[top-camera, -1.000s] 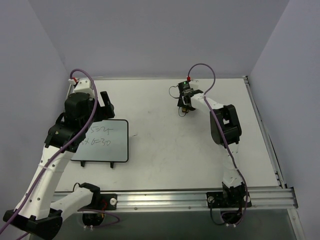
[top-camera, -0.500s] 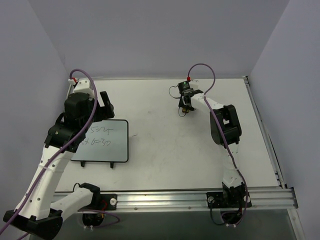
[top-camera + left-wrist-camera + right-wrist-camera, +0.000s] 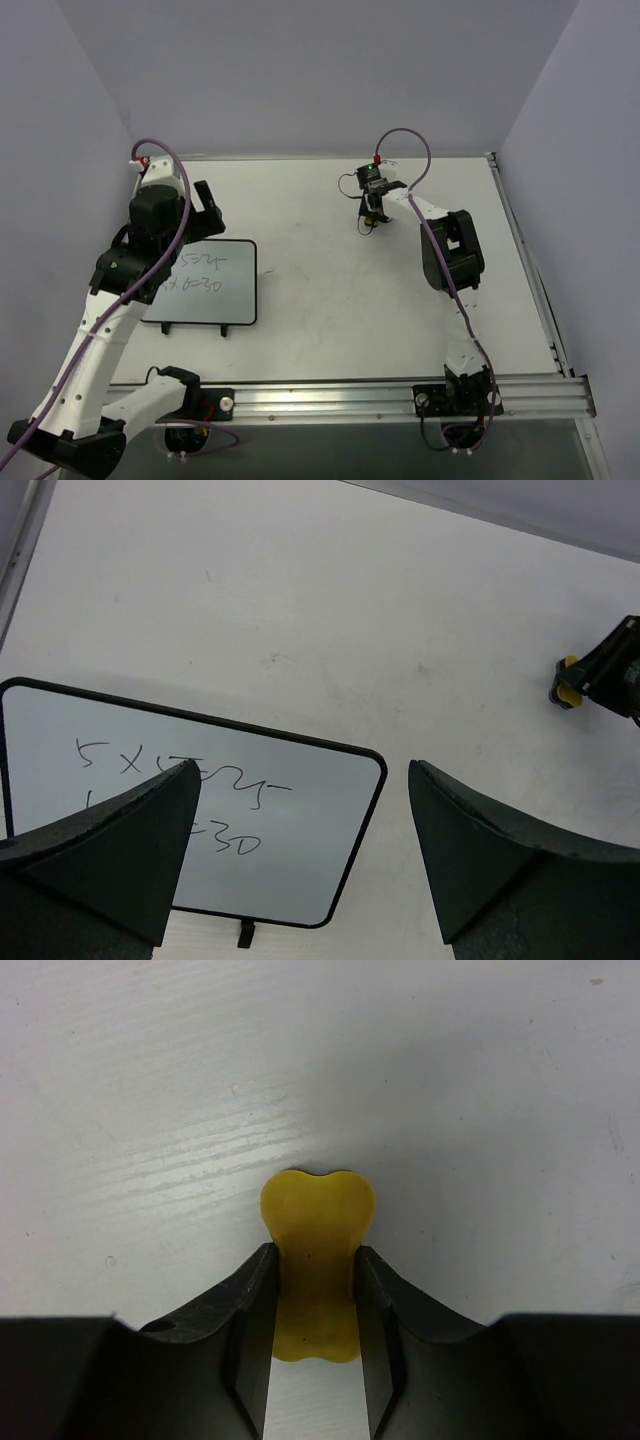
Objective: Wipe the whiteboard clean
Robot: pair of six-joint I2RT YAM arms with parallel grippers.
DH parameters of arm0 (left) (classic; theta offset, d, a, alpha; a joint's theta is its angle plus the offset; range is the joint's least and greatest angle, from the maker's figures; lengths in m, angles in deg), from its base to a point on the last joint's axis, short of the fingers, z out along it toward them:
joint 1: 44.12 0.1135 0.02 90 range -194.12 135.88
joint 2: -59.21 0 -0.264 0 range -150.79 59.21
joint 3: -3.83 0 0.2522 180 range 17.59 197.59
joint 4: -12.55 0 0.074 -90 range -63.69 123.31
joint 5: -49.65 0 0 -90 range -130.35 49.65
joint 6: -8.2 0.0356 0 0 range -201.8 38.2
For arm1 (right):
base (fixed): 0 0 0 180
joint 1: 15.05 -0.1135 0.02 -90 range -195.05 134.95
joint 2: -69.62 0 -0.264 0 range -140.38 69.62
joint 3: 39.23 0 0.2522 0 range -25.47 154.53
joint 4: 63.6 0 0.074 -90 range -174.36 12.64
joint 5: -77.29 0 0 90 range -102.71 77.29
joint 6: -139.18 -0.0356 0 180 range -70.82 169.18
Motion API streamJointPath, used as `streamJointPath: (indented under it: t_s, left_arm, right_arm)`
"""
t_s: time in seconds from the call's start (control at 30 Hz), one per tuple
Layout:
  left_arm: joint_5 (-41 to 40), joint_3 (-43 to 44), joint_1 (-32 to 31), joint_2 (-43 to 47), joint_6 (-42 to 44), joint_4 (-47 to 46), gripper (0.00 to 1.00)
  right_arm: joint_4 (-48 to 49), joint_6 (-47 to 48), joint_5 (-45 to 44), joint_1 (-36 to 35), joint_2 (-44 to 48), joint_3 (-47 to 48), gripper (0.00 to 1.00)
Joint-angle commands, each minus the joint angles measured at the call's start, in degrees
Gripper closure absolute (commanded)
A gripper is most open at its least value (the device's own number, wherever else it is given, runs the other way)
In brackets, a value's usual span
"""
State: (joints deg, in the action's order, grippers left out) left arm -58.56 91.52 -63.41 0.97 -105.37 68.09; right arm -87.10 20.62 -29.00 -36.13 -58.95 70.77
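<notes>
The whiteboard (image 3: pixel 213 283) lies flat on the left of the table, black-framed, with dark handwriting on it. It also fills the lower left of the left wrist view, whiteboard (image 3: pixel 300 850). My left gripper (image 3: pixel 208 207) hovers over the board's far edge, open and holding nothing; left gripper (image 3: pixel 300 770) has its fingers wide apart. At the table's far middle, my right gripper (image 3: pixel 369 216) is shut on a small yellow block (image 3: pixel 318 1210) that rests on the table, and the block is pinched at its waist. That block (image 3: pixel 566 683) also shows in the left wrist view.
The white table (image 3: pixel 330 290) has a metal rail along its right side (image 3: pixel 525 260) and its near edge (image 3: pixel 350 395). Grey walls stand close on the left, back and right. The right arm's purple cable (image 3: pixel 405 140) loops above its wrist.
The right gripper's jaws have closed onto the yellow block. The left arm has shifted slightly to the left; the whiteboard has not moved.
</notes>
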Motion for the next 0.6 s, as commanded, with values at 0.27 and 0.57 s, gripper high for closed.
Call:
streamJointPath:
  t_s: [0.27, 0.57]
  left_arm:
    - [-0.70, -5.36, 23.10, 1.45, -8.51, 3.68, 0.06]
    - [7.58, -14.77, 33.96, 5.85, -13.78, -4.94, 0.06]
  right_arm:
    - [1.83, 1.05, 3.37, -2.91, 14.13, -8.44, 0.92]
    - [1.48, 1.48, 4.52, -12.57, 22.31, -10.82, 0.95]
